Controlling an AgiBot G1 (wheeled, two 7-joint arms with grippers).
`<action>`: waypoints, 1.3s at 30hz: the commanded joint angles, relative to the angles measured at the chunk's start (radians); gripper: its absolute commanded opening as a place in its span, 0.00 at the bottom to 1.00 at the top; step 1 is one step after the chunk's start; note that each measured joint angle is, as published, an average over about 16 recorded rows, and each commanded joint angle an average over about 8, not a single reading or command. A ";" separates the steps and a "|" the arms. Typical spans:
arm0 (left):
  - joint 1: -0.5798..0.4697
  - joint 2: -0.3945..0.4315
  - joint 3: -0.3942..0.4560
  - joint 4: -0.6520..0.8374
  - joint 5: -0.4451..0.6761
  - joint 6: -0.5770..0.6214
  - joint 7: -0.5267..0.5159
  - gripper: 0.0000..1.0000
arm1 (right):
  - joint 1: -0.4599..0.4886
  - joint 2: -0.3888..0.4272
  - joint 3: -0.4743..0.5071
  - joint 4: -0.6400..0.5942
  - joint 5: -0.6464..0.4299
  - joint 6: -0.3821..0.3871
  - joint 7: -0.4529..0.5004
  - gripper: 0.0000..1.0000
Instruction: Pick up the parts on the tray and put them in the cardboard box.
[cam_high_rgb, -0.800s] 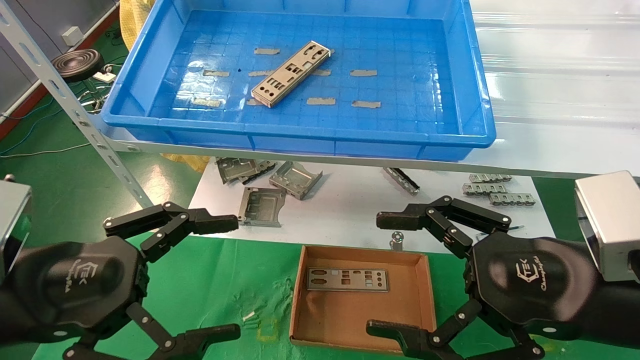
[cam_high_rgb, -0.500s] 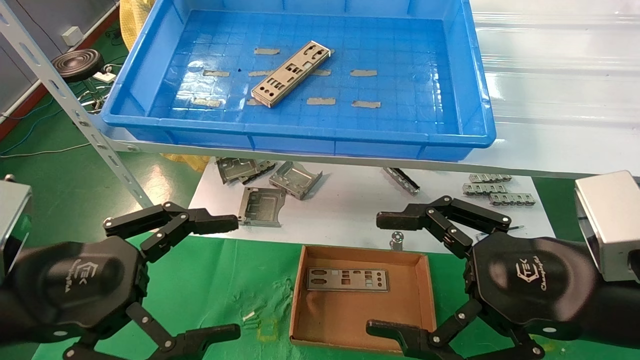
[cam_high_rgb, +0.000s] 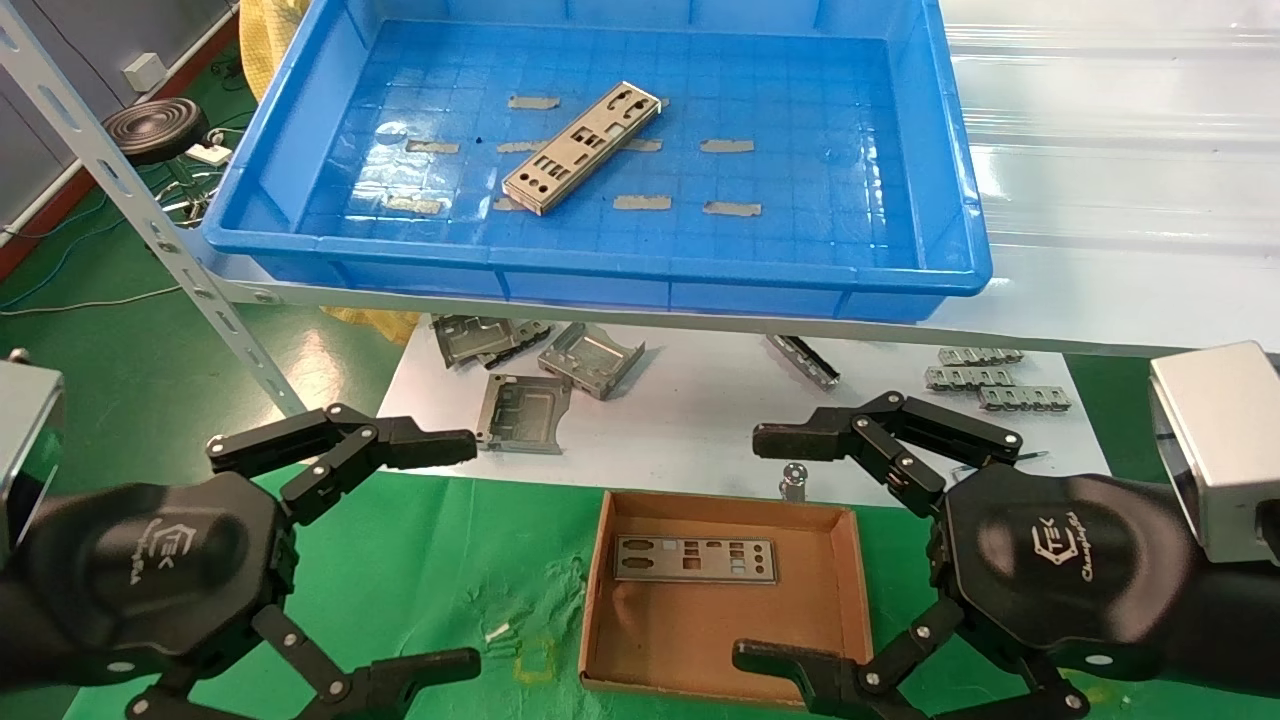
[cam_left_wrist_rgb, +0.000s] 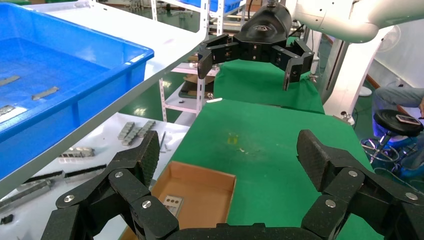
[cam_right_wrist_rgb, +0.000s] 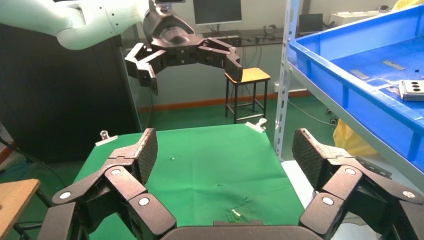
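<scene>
One silver-grey punched plate, a part (cam_high_rgb: 583, 146), lies slanted on the floor of the blue tray (cam_high_rgb: 600, 275) on the upper shelf. A second part (cam_high_rgb: 695, 559) lies flat inside the brown cardboard box (cam_high_rgb: 852, 590) on the green cloth below, also seen as the part (cam_left_wrist_rgb: 171, 203) in the cardboard box (cam_left_wrist_rgb: 227, 192). My left gripper (cam_high_rgb: 452, 550) hovers open to the left of the box, my right gripper (cam_high_rgb: 765, 548) open at its right side. Both are empty. In the wrist views, my left gripper (cam_left_wrist_rgb: 227, 157) and my right gripper (cam_right_wrist_rgb: 225, 150) stand wide open.
Boxy grey brackets (cam_high_rgb: 590, 358) and short ridged strips (cam_high_rgb: 980, 378) lie on the white sheet under the shelf. A slanted perforated metal post (cam_high_rgb: 150, 225) runs at the left. A small metal ring (cam_high_rgb: 795, 473) sits just behind the box.
</scene>
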 joint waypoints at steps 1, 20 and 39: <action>0.000 0.000 0.000 0.000 0.000 0.000 0.000 1.00 | 0.000 0.000 0.000 0.000 0.000 0.000 0.000 1.00; 0.000 0.000 0.000 0.000 0.000 0.000 0.000 1.00 | 0.000 0.000 0.000 0.000 0.000 0.000 0.000 0.36; 0.000 0.000 0.000 0.000 0.000 0.000 0.000 1.00 | 0.000 0.000 0.000 0.000 0.000 0.000 0.000 0.00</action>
